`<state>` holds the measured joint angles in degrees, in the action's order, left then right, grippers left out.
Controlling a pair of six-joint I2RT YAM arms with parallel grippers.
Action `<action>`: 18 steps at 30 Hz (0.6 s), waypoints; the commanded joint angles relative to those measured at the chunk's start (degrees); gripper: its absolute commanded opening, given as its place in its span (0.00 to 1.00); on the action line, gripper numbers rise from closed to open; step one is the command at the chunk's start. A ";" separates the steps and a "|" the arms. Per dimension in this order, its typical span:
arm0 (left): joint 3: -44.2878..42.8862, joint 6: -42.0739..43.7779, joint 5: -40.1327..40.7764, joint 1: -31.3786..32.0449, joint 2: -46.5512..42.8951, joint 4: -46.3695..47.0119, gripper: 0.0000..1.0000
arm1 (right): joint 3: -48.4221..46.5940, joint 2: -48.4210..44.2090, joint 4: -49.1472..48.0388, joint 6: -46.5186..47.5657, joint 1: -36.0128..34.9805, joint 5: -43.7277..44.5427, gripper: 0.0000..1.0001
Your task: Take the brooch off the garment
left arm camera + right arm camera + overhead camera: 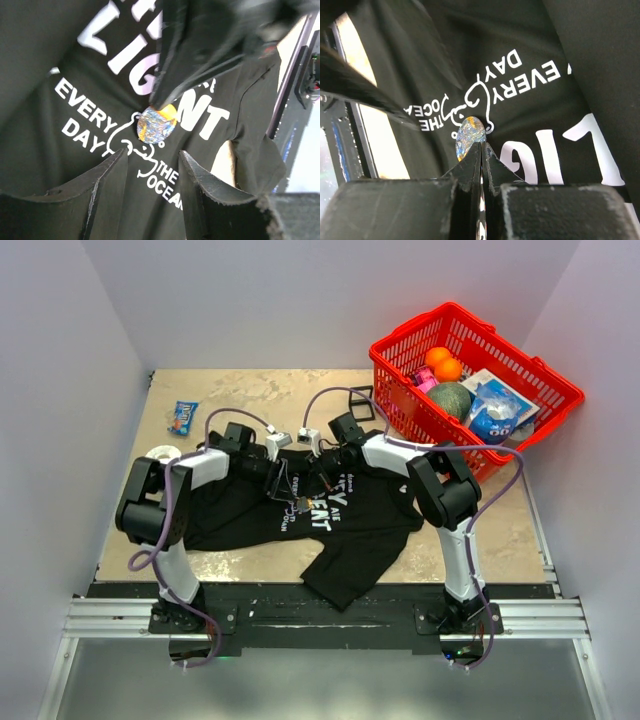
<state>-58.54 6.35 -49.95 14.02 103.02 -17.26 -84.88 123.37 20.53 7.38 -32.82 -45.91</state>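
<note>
The garment (350,510), a black T-shirt with white lettering, lies spread on the table under both arms. The brooch (156,124) is a small round disc with a shimmering silver-blue face and an orange edge, sitting on the chest print. My right gripper (482,144) is shut on the brooch (470,136), its tips pinching the disc's rim. From the left wrist view its dark fingers (170,85) come down onto the disc's top edge. My left gripper (150,155) hovers open just below the brooch over the printed lettering, with nothing between its fingers.
A red basket (400,400) with fruit and packets stands at the back right. A black wire frame (358,400) lies just left of it. A blue snack packet (182,417) and a round white object sit at the left.
</note>
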 commanded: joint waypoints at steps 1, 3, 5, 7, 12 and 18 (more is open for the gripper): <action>-3.68 -2.75 -4.18 0.39 3.32 -0.23 0.49 | 0.42 -1.82 -2.34 -1.75 0.03 -2.78 0.00; -4.47 -2.75 -5.50 0.39 5.60 -1.63 0.49 | 0.24 -1.47 -2.25 -1.40 0.03 -2.69 0.00; -5.26 -3.71 -6.73 0.39 7.89 -1.47 0.48 | -0.19 -1.03 -2.17 -1.05 0.03 -2.43 0.00; -5.61 -4.85 -6.82 0.39 9.12 -0.24 0.48 | -0.46 -1.03 -2.08 -0.87 0.03 -2.25 0.00; -6.93 -5.82 -7.79 0.39 11.41 0.64 0.47 | -0.37 -1.03 -1.20 0.09 0.12 -1.46 0.00; -8.51 -4.86 -10.24 0.39 13.43 0.65 0.46 | 0.77 -0.94 -1.20 0.71 0.39 0.90 0.00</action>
<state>-64.82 1.10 -57.67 14.06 114.83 -17.80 -84.79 123.37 19.70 7.01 -32.62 -45.98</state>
